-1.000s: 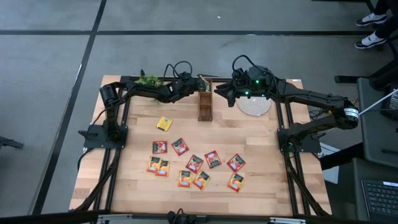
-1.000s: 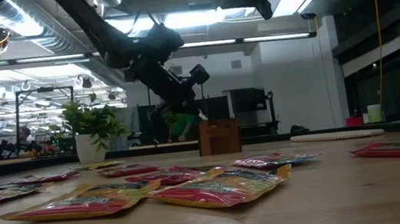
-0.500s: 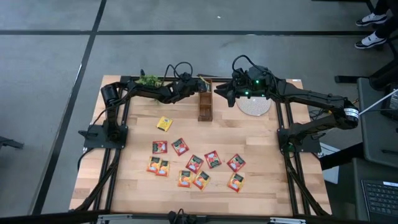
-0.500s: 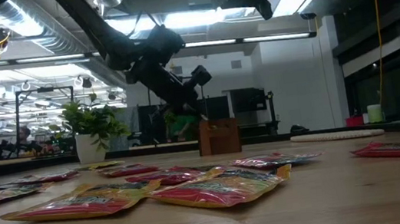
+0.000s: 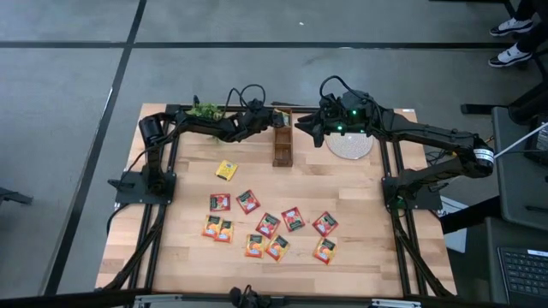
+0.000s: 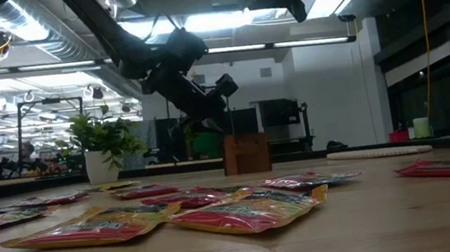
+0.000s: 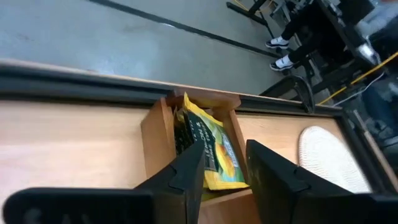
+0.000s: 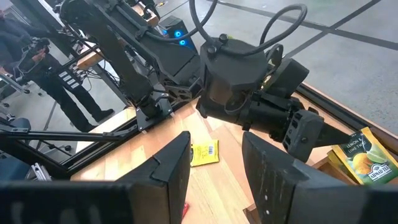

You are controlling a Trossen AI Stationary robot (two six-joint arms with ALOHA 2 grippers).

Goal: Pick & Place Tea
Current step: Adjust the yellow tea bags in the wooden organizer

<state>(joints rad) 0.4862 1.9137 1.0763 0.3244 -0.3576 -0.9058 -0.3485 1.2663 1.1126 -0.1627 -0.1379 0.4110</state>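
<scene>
A yellow-green tea sachet (image 7: 214, 152) stands on edge in the far end of a narrow wooden box (image 5: 282, 145) at the table's far middle. My left gripper (image 7: 227, 168) hovers open just over that end of the box (image 7: 155, 137), its fingers on either side of the sachet's top. My right gripper (image 5: 301, 124) hangs open and holding nothing, high above the table to the right of the box. A yellow sachet (image 5: 225, 170) and several red and orange ones (image 5: 267, 225) lie flat on the table nearer the front.
A small potted plant (image 5: 204, 110) stands at the far left behind my left arm. A round pale woven mat (image 5: 349, 144) lies right of the box, under my right arm. The wooden table shows bare between the box and the sachets.
My left gripper has opened and let go of the yellow-green sachet, which has sunk lower into the far end of the wooden box. Neither arm has shifted.
</scene>
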